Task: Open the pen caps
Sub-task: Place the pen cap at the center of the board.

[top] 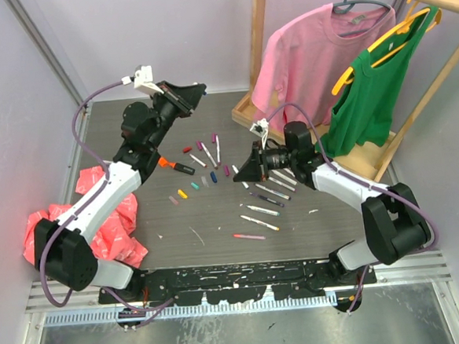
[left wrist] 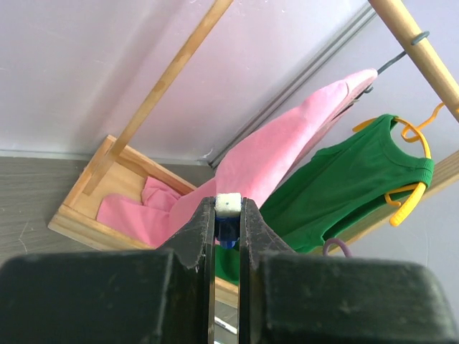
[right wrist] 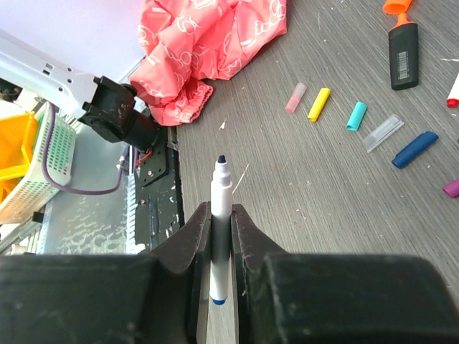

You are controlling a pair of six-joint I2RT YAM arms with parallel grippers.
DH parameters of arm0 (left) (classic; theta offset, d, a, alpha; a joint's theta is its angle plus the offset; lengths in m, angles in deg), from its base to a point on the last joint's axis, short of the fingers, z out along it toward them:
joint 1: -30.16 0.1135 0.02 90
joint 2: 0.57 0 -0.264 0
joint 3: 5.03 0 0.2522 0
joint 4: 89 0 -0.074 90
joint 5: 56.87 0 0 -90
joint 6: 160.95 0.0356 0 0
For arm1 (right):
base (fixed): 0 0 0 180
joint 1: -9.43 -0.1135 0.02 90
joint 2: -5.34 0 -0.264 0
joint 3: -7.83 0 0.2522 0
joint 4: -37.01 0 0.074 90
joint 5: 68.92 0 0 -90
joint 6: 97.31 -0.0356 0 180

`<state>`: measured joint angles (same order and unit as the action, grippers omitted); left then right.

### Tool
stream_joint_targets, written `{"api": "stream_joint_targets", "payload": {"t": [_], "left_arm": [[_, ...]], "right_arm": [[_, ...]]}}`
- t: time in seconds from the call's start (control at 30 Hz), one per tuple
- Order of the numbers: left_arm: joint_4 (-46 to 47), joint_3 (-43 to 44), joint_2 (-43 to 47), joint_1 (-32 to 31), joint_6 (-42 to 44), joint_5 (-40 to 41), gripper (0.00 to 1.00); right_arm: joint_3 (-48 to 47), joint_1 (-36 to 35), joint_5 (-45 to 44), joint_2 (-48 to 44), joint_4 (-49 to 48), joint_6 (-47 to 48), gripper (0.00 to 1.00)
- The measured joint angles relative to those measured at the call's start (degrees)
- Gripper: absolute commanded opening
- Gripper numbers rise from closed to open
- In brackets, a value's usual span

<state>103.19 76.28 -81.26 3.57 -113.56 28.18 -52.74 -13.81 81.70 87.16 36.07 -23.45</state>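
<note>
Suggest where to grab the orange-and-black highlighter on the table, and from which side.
Grip the highlighter by its black barrel, not the orange cap. Come straight down from above, closing across its short width: it lies flat on the table, apart from the loose caps, and that likely leaves the cap end free to pull.

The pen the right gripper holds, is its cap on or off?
Off. The pen's dark blue tip sticks out bare above the right gripper.
</note>
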Motion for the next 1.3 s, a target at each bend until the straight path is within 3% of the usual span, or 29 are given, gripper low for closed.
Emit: {"api": "stream_joint_targets", "payload": {"t": [0.17, 0.3, 0.47, 0.7, 1.03, 1.2, 1.3], "left_arm": [[-0.6, 0.0, -0.6, 0.9, -0.2, 0.1, 0.0], [-4.4, 1.6, -6.4, 2.4, -1.5, -2.9, 0.0], [-19.5, 12.2, -21.5, 2.7, -1.5, -5.0, 0.0], [-42.4, 30.0, -39.6, 0.8, 0.3, -1.1, 0.0], [-59.8, 55.8, -56.3, -1.4, 2.4, 3.1, 0.02], [-64.8, 62.7, -61.7, -1.7, 3.1, 4.8, 0.03], [-66.2, 64.0, -63.5, -1.7, 3.2, 5.3, 0.08]], "right_arm": [[-0.2, 0.1, -2.7, -0.1, 4.5, 4.5, 0.01], [-0.7, 0.7, -6.8, -0.7, 8.7, 8.9, 0.01], [-0.7, 2.5, -11.3, -2.7, 10.8, 11.8, 0.01], [-0.7, 4.0, -13.4, -3.8, 11.4, 13.0, 0.02], [-0.9, 4.2, -13.7, -3.8, 11.8, 13.1, 0.02], [-0.9, 4.3, -13.7, -3.8, 11.8, 13.1, 0.02], [-0.9, 4.3, -13.7, -3.8, 11.8, 13.1, 0.02]]}}
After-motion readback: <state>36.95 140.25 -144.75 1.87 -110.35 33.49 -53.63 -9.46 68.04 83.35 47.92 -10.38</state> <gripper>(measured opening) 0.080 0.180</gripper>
